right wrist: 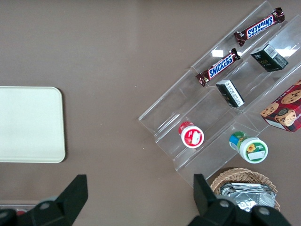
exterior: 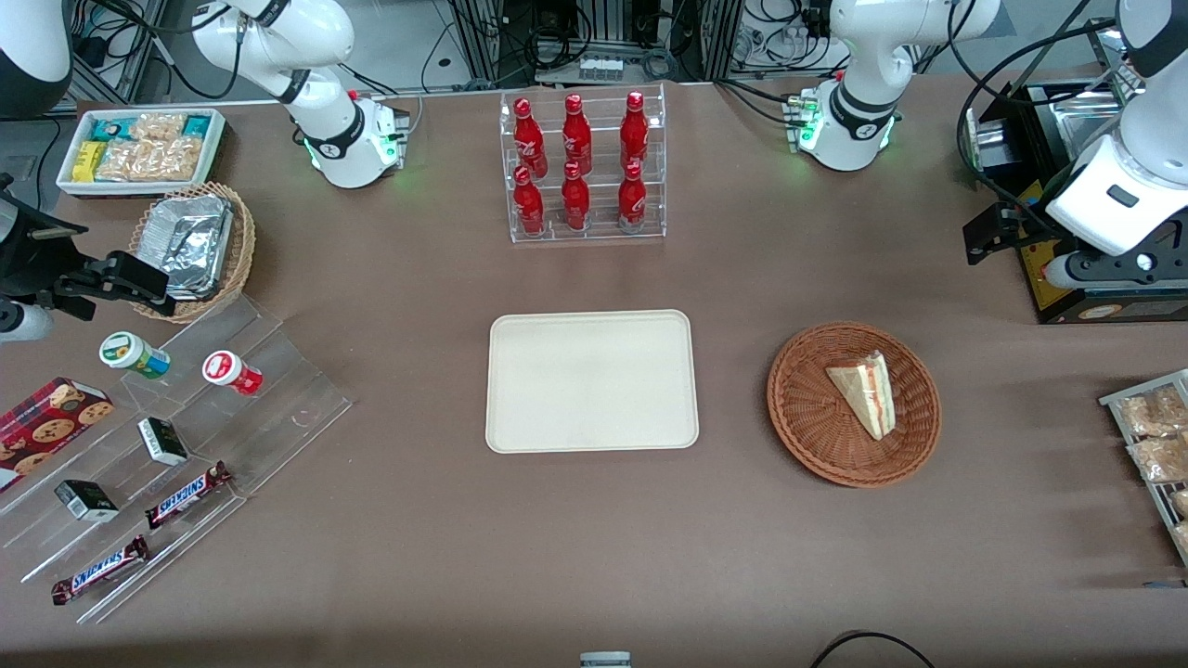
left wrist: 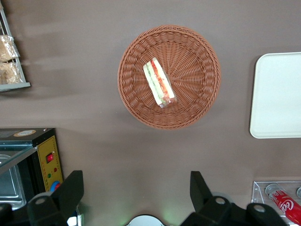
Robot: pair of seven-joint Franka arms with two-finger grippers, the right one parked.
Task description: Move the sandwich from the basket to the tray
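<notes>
The sandwich (exterior: 865, 390) (left wrist: 159, 82), a pale wedge with red and green filling on its edge, lies in the round reddish-brown basket (exterior: 789, 408) (left wrist: 197, 61). Beside the basket, at the table's middle, sits the cream tray (exterior: 592, 380) (left wrist: 277, 94) with nothing on it. My gripper (exterior: 998, 237) (left wrist: 136, 188) hangs high over the table, farther from the front camera than the basket and toward the working arm's end. It is open, with only bare tablecloth between its fingers, well apart from the sandwich.
A clear rack of red bottles (exterior: 585, 167) stands farther from the front camera than the tray. A black appliance (exterior: 1067, 288) sits under my wrist. A wire rack of snack packets (exterior: 1151, 436) lies at the working arm's end. A tiered acrylic stand (exterior: 186, 436) lies toward the parked arm's end.
</notes>
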